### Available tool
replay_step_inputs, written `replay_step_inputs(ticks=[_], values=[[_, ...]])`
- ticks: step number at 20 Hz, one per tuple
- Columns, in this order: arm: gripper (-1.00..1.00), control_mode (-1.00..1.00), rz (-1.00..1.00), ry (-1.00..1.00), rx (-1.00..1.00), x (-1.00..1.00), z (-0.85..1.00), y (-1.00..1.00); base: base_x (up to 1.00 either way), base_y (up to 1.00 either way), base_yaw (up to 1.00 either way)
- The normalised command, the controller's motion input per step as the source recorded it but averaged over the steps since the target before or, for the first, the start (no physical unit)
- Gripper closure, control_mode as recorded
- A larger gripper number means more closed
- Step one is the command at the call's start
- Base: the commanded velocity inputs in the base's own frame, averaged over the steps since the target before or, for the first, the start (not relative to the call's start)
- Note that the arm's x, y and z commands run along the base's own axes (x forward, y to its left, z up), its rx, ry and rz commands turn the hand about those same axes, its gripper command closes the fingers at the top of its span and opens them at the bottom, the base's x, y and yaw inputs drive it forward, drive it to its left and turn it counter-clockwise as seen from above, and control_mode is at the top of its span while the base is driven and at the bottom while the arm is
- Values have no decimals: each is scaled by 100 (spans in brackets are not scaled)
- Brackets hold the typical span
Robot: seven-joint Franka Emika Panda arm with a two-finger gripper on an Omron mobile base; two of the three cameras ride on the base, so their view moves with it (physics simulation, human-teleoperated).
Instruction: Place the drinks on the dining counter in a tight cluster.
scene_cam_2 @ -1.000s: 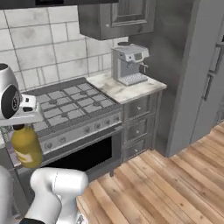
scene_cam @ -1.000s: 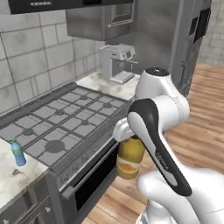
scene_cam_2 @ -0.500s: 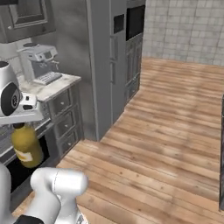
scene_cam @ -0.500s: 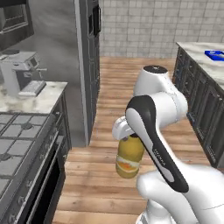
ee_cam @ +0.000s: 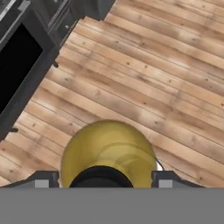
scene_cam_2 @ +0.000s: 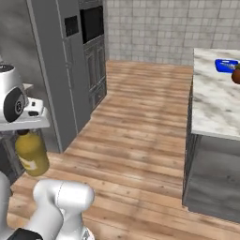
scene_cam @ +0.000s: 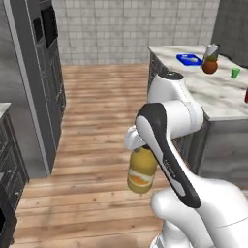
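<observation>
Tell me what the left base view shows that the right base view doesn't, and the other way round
Left base view alone: a small green cup farther along the dining counter.
Both: the tall grey cabinet with its dark built-in oven, the amber bottle hanging from the end effector above the wooden floor, the blue tray on the marble counter, and the tiled back wall.

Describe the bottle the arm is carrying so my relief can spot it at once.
Start at the white arm over the wooden floor, left of the marble dining counter. Under its gripper hangs the amber bottle, off the ground. It alone is yellow-orange, with a pale label band and a black cap.
</observation>
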Motion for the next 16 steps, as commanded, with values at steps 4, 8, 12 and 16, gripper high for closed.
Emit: replay_step_inputs(ticks=[4, 8, 12, 16], values=[[100, 100, 0, 0, 0, 0, 0, 0, 7, -100, 3], [100, 100, 0, 0, 0, 0, 0, 0, -11, -100, -2], [100, 100, 0, 0, 0, 0, 0, 0, 17, -100, -20], [100, 100, 0, 0, 0, 0, 0, 0, 40, -100, -23]])
